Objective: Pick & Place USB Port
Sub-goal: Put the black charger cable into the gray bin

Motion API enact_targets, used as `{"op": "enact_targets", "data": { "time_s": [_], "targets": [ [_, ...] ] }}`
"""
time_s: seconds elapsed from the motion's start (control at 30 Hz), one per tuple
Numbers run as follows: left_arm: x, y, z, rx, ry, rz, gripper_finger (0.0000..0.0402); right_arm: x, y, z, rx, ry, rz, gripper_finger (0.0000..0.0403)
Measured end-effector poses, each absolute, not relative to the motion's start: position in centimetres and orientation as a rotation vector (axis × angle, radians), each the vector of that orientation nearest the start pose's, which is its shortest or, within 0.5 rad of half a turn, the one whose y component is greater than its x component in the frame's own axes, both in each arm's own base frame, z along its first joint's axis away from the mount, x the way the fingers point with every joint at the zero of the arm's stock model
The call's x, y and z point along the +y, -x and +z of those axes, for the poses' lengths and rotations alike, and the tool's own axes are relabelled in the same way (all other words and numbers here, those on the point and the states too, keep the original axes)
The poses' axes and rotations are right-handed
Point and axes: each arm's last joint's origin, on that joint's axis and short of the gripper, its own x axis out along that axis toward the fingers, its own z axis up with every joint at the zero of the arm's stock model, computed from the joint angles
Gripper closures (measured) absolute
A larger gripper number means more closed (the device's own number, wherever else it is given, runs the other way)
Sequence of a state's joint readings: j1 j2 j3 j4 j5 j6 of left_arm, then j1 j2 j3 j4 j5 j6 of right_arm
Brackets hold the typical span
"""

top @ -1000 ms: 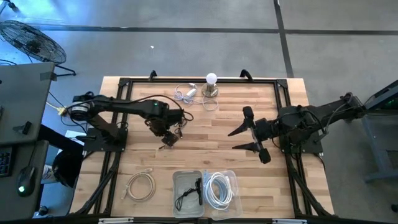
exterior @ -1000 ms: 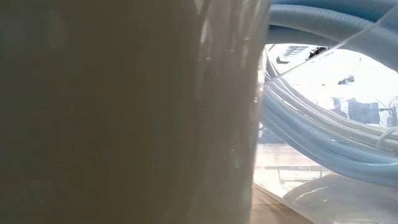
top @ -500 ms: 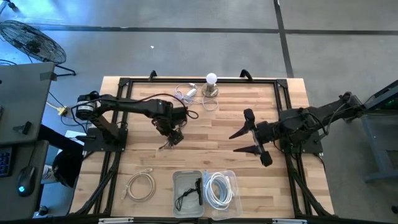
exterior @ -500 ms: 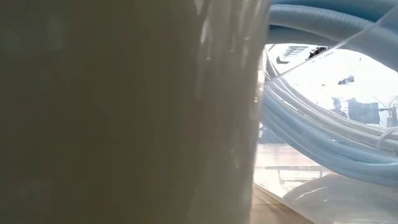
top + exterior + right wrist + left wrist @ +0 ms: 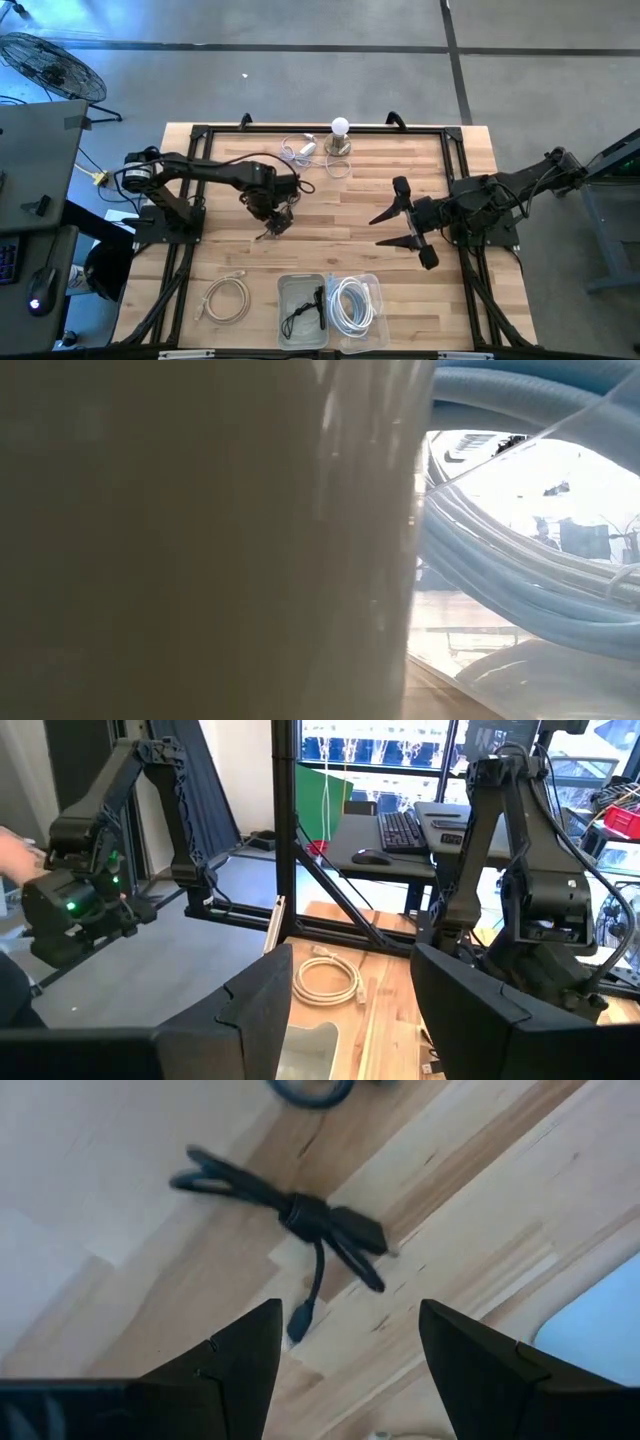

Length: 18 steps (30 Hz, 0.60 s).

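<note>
A bundled black USB cable lies flat on the wooden table, its loose plug end pointing toward my left gripper. That gripper is open and hovers over the cable without touching it. In the high view the left gripper is at the table's middle left, with the black cable just beside it. My right gripper waits open over the table's middle right, holding nothing. The right gripper faces the left arm's base.
Two clear bins sit at the near edge: one holds a black cable, the other a white coil. A beige coiled cable lies near left. A white cable and a bulb stand at the far edge. The bin walls block the low view.
My left gripper has moved down a little, staying open over the black cable. The cable has kept its place.
</note>
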<state>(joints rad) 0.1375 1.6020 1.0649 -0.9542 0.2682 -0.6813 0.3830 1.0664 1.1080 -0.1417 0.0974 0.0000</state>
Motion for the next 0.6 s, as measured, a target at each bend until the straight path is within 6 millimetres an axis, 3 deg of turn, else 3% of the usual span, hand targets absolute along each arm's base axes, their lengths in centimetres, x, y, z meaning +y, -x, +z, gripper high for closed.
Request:
{"op": "enact_targets", "data": {
  "time_s": [0.2, 0.4, 0.6],
  "targets": [
    [2.9, -27.5, 18.2, 1.415, 0.88, 0.37, 0.017, 8.6, -21.4, 39.5, 0.097, 0.025, 0.296, 0.0206],
    [3.0, -27.7, 17.9, 1.376, 0.892, 0.371, 0.017, 8.7, -21.4, 39.5, 0.096, 0.03, 0.299, 0.0206],
    [3.3, -27.7, 17.8, 1.355, 0.791, 0.446, 0.0171, 8.7, -21.4, 39.5, 0.097, 0.027, 0.297, 0.0206]
  ]
}}
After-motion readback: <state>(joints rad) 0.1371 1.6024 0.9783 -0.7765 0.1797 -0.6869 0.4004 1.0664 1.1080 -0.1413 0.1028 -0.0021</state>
